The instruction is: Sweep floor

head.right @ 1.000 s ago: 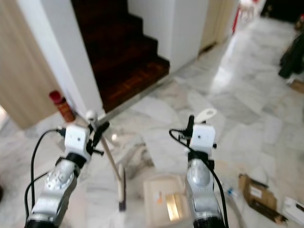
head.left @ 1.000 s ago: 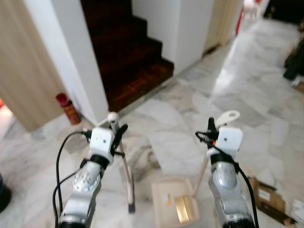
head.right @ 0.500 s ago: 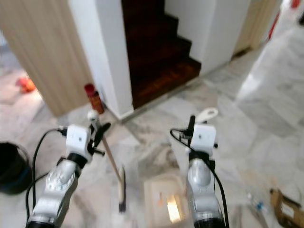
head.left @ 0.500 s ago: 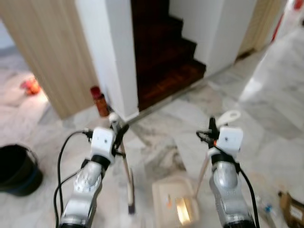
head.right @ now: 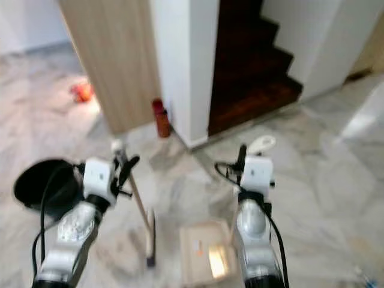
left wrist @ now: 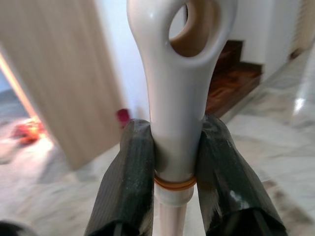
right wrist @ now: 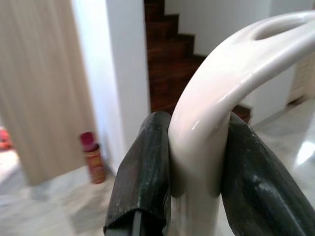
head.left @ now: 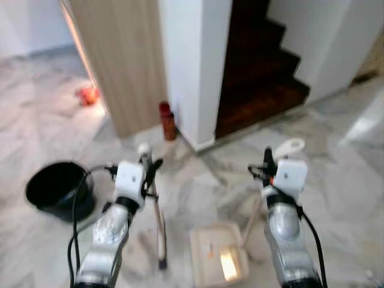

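Note:
My left gripper [head.left: 150,167] is shut on the white handle of a broom [head.left: 157,210]; its head rests on the marble floor near my feet. In the left wrist view the two black fingers [left wrist: 129,182] clamp the broom handle [left wrist: 177,88] just below its hanging hole. My right gripper [head.left: 267,162] is shut on the curved white handle [head.left: 288,146] of a cream dustpan [head.left: 219,261], which sits on the floor between my arms. The right wrist view has the dustpan handle [right wrist: 221,113] pinched between both fingers [right wrist: 145,172].
A black bucket [head.left: 57,189] stands on the floor to my left. A red canister [head.left: 168,122] sits at the foot of the white wall beside a dark wooden staircase [head.left: 258,84]. A wood-panelled wall [head.left: 120,60] and an orange object [head.left: 87,94] lie beyond.
The whole view has swung to the left: the staircase and wood panel have slid right and the black bucket has come into sight. Both grippers keep their hold unchanged.

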You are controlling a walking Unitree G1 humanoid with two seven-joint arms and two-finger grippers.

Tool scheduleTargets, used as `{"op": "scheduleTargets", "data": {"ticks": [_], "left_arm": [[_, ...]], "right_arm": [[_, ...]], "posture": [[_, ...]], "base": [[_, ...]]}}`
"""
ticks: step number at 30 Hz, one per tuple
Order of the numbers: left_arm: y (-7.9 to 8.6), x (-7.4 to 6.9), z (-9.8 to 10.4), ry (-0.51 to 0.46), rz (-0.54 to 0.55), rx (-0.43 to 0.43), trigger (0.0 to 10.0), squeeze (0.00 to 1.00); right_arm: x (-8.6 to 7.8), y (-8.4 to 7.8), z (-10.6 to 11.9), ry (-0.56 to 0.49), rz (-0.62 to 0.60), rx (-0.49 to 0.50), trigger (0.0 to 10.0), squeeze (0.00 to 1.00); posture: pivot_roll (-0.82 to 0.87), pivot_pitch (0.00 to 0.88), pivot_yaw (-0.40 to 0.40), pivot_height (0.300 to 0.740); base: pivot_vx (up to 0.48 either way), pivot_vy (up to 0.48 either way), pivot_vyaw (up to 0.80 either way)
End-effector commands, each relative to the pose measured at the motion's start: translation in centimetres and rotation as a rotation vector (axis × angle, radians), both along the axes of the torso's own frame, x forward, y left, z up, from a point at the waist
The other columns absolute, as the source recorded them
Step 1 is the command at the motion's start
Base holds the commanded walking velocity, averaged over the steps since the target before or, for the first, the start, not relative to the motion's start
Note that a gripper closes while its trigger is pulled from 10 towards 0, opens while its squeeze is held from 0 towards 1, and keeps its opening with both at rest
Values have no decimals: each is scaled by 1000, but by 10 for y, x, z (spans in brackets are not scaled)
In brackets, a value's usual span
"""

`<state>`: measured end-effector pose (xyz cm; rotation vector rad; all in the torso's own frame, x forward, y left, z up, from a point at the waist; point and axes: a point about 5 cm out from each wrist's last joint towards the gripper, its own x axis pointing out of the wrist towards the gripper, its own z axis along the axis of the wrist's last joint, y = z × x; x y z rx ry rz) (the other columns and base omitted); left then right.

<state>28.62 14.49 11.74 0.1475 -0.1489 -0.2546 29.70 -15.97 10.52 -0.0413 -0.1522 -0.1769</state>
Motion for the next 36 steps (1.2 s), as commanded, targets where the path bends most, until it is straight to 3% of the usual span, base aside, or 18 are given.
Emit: {"op": "scheduleTargets", "data": {"ticks": [1, 36], "left_arm": [[-2, 1, 10, -47, -8, 5, 10000, 0], [-2, 2, 11, -49, -13, 6, 10000, 0]], "right_arm": [[2, -1, 9, -46, -3, 15, 10000, 0], [5, 1, 9, -43, 4, 25, 10000, 0]], "posture": [[104, 17, 41, 740], [110, 0, 44, 740]], "base": [[0, 289, 494], [0, 284, 38]]}}
